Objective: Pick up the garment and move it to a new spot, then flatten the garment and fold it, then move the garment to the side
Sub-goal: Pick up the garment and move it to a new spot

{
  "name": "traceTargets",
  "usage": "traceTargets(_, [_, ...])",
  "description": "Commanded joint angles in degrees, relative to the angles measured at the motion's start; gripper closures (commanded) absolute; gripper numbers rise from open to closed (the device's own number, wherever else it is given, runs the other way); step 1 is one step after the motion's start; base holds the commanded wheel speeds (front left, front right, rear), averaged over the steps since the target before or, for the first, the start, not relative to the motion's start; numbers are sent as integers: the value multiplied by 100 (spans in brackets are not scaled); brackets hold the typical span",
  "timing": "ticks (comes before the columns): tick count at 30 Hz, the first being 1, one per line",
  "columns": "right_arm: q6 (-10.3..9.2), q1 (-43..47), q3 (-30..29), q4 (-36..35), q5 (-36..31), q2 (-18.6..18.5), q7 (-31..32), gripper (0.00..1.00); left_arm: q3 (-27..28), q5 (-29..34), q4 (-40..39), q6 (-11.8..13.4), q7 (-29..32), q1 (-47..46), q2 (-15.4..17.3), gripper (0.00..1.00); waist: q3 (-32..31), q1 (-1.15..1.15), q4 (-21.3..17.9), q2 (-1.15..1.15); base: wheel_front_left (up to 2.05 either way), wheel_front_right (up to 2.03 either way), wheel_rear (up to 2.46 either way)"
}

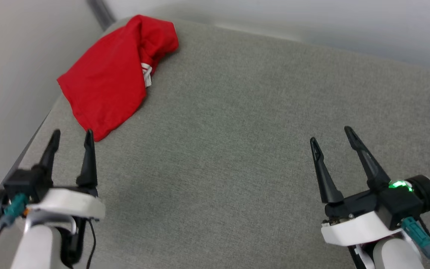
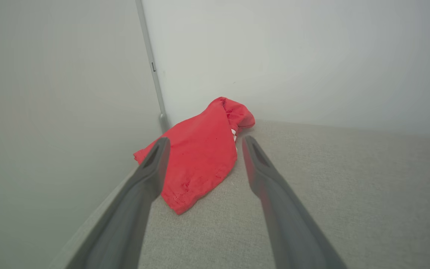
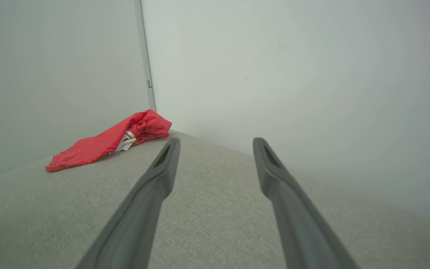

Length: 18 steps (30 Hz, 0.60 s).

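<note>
A wide grey woven-fabric surface [image 1: 237,130] is seen stretching across the scene, closed in by pale white walls [image 2: 293,56] on the left and far sides. In the far left corner the crumpled red T-shirt garment [image 1: 106,86] is found lying in a loose heap, a scrap of white striped trim showing at its fold. The left gripper [image 1: 72,133] is held at the near left, dark fingers spread wide and empty, tips just short of the garment's near edge. At the near right, well apart from the garment, the right gripper [image 1: 330,135] is likewise spread wide and empty.
</note>
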Motion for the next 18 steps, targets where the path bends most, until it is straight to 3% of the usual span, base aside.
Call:
traceTargets(1, [-2,-154,-94,-125,-53,-13,-12,0,-70,-117,165,-44,145,-423,229,0,649,0,-152,0,0,0,0])
traceTargets(5, [-1,-338,-226,-370,-311,-8,11,0,-365,-758,632,-69,824,-1465,1089,0,1176,0,-269,0,0,0,0])
traceTargets(11, [-1,-534,-318,-724,-567,-10,127,0,-997,-2190,1258,-69,2412,-2686,2552,0,1753,0,-533,0,0,0,0])
traceTargets(13, [-2,-541,-352,-768,-599,-10,129,0,-1068,-2406,1386,-69,2668,-2860,2711,0,1814,0,-573,0,0,0,0])
traceTargets(18, [-1,-552,-400,-929,-659,-9,178,0,-1452,-3677,1752,-69,4257,-3388,3302,0,2044,0,-805,0,0,0,0])
